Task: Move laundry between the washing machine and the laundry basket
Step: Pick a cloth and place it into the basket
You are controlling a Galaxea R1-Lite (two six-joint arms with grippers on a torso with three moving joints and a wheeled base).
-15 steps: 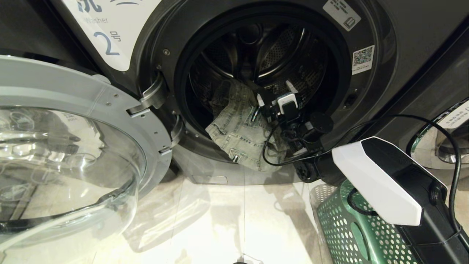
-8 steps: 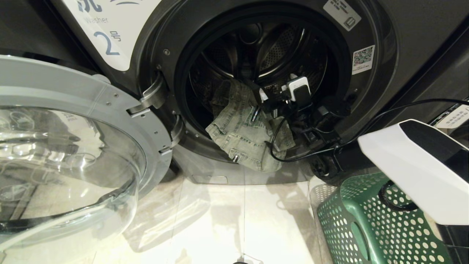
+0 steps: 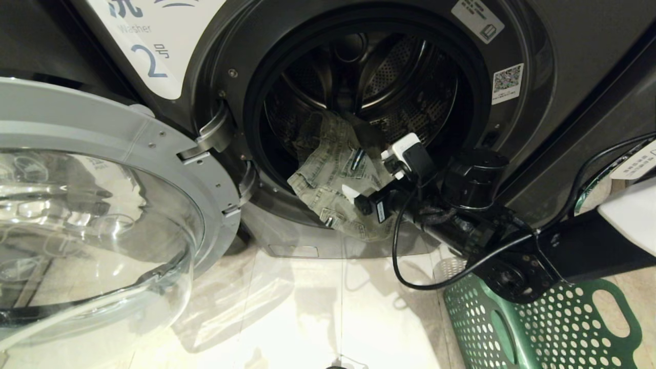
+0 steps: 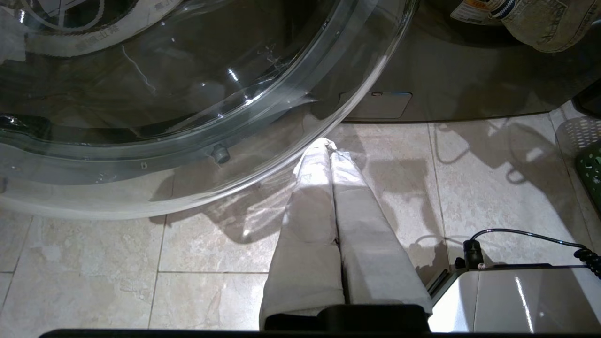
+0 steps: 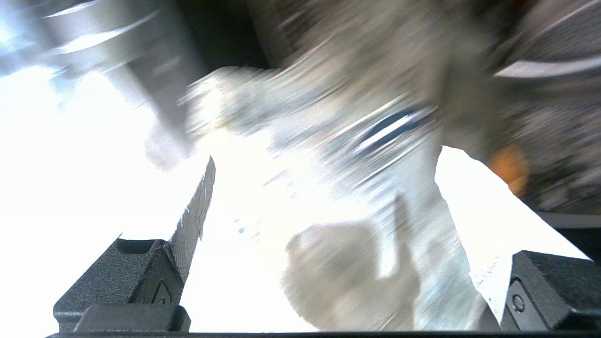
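One grey-green garment (image 3: 328, 174) drapes over the washing machine (image 3: 512, 41) lip; the right gripper (image 3: 369, 171), released, must close on it.

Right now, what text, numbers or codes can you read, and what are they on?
"Washer" and a large "2": white label on the washing machine, upper left of the drum opening.
QR code sticker, right of the opening: text too small to read.
White sticker above it: unreadable.
Label at far right: unreadable.

The laundry basket (image 3: 543, 328) is cut off at the lower right edge; the right wrist view smears the laundry (image 5: 328, 155).
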